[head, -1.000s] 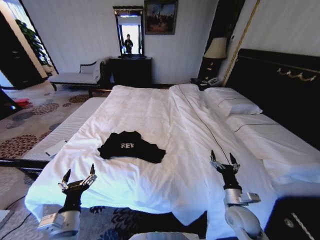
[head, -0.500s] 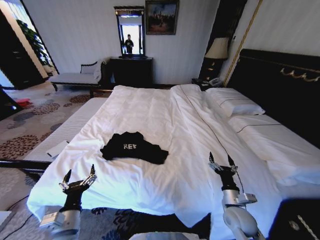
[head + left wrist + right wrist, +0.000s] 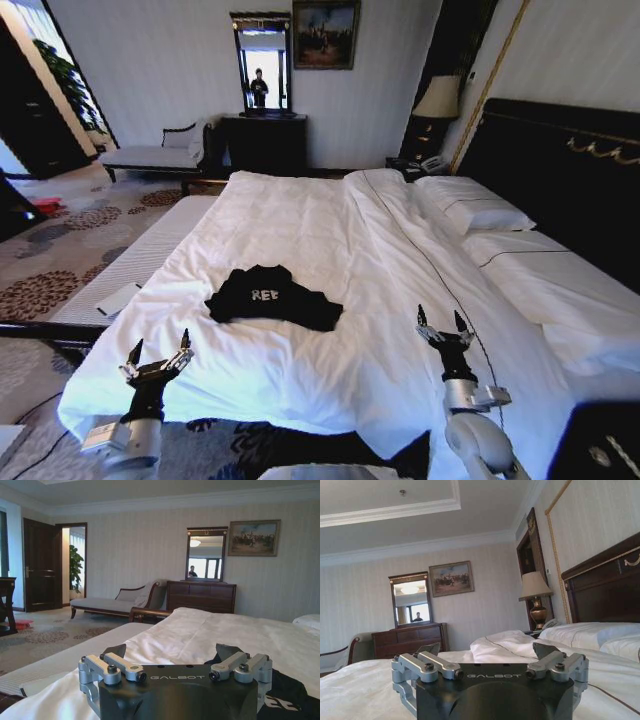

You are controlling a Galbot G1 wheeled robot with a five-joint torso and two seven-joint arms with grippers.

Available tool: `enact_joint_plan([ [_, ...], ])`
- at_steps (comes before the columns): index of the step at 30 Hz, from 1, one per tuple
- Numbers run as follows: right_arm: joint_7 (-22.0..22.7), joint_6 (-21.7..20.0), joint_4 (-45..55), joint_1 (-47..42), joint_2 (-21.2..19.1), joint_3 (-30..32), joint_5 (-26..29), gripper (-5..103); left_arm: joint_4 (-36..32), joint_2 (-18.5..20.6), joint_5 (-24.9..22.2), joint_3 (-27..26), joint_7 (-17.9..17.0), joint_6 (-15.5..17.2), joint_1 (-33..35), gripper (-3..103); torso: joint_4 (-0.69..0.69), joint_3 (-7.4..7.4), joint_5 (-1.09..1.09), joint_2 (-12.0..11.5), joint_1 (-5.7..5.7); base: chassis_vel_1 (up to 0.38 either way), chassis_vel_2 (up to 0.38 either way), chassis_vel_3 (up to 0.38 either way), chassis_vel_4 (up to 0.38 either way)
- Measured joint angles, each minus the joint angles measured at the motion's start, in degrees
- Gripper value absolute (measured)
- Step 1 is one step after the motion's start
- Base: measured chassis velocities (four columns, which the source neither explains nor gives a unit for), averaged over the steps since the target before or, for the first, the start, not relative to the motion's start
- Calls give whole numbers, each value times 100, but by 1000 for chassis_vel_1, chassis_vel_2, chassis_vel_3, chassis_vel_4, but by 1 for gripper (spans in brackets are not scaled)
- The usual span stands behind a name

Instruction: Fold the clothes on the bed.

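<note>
A black T-shirt [image 3: 272, 297] lies crumpled in a loose heap on the white duvet of the bed [image 3: 330, 230], white lettering facing up. It sits toward the foot end, small against the wide, rumpled bedding, well apart from the pillows by the dark headboard.

T-shirt [image 3: 272, 296]: matt black cloth. Bed [image 3: 330, 215]: smooth white cloth, creased. Headboard [image 3: 560, 165] at 3 o'clock: dark glossy wood. Left gripper [image 3: 175, 672]: matt black housing, bare metal linkages.
</note>
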Motion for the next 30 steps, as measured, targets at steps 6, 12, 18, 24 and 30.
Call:
enact_joint_plan([
  [6,-5,0,24,-13,6,8,-5,100,-14,12,-6,-16,0,0,9,100,0,0,0,0,0,0,26,-3,-27],
  [12,-10,1,44,-32,10,21,-14,100,-13,4,7,-3,1,-1,10,100,0,0,0,0,0,4,7,-5,-8],
  [18,-20,15,48,-46,17,26,-19,100,-1,-8,20,4,1,-9,11,100,0,0,0,0,0,41,32,-38,-45],
  [24,-23,17,49,-34,18,22,-29,100,7,-16,22,1,1,-18,9,100,0,0,1,0,0,34,31,-37,-40],
  [30,-24,16,22,-2,21,-11,-41,100,9,-23,22,-7,1,-20,7,100,0,0,1,0,0,51,54,-43,-58],
])
